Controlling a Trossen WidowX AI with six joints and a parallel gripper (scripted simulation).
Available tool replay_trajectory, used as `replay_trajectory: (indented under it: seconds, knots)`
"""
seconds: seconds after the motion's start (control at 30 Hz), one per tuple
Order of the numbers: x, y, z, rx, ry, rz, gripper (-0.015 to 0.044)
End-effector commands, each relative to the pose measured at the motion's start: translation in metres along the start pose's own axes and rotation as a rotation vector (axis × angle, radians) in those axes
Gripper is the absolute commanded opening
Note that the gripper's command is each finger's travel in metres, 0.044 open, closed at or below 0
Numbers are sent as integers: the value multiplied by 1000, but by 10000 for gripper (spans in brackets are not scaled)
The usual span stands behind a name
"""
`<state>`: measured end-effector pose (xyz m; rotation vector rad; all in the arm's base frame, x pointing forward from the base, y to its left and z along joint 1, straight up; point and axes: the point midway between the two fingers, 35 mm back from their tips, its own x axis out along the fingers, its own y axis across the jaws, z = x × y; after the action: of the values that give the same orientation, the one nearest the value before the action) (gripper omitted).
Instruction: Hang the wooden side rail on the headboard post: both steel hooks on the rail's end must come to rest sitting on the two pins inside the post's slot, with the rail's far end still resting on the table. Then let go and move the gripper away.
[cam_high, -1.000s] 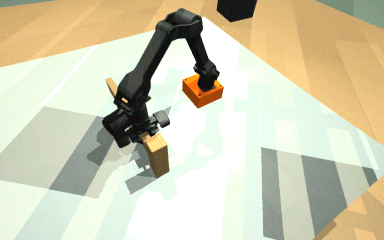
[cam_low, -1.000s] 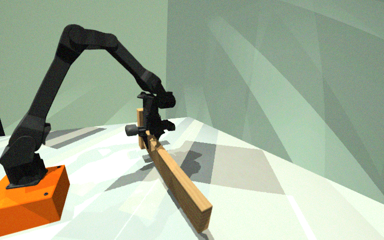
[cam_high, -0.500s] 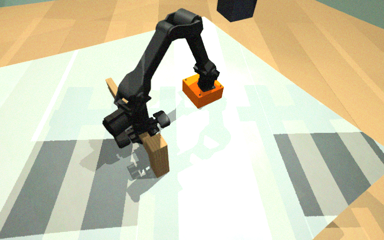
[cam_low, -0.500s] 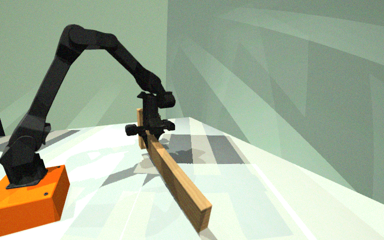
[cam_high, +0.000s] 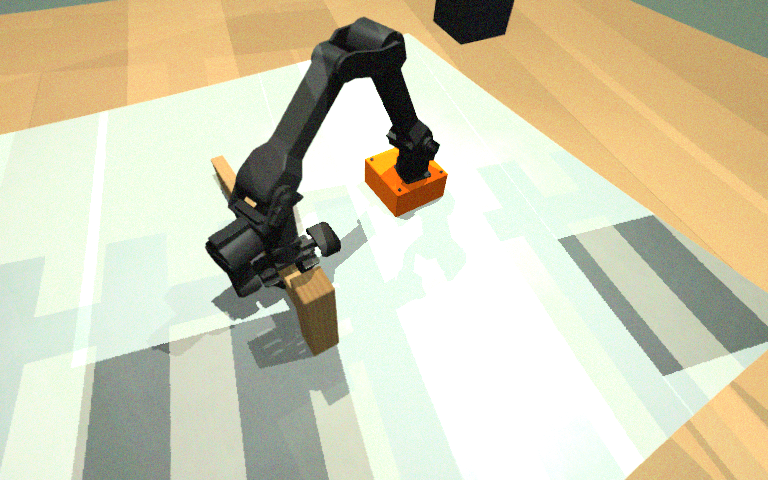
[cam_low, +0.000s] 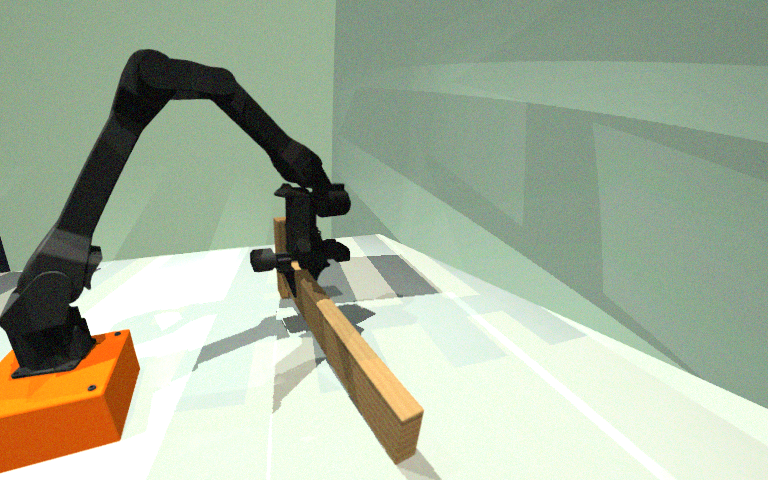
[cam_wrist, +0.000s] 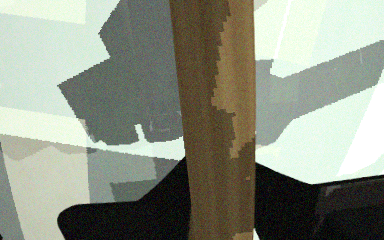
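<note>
The wooden side rail (cam_high: 222, 169) (cam_low: 370, 362) (cam_wrist: 215, 75) stands on edge. Its far end, nearest in the exterior view, appears to rest on the table. The gripper (cam_high: 287, 272) (cam_low: 295, 276) (cam_wrist: 222, 200) is shut on the rail near its other end, with one finger on each side. The wooden headboard post (cam_high: 318, 316) (cam_low: 279, 240) stands upright right beside that end, just past the gripper. The arm and gripper hide much of the junction. The hooks, the pins and the slot cannot be seen, so whether the hooks sit on the pins cannot be told.
The orange base block (cam_high: 421, 198) (cam_low: 67, 430) carries the arm, to the side of the rail. A black box (cam_high: 472, 16) stands at the top of the top view. Several shadows and light patches lie across the pale table surface.
</note>
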<state>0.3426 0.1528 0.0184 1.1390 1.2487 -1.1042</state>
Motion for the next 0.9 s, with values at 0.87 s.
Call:
replay_trajectory:
  seconds: [0.87]
  knots:
    - [-4, 3, -5, 3, 6, 10, 0]
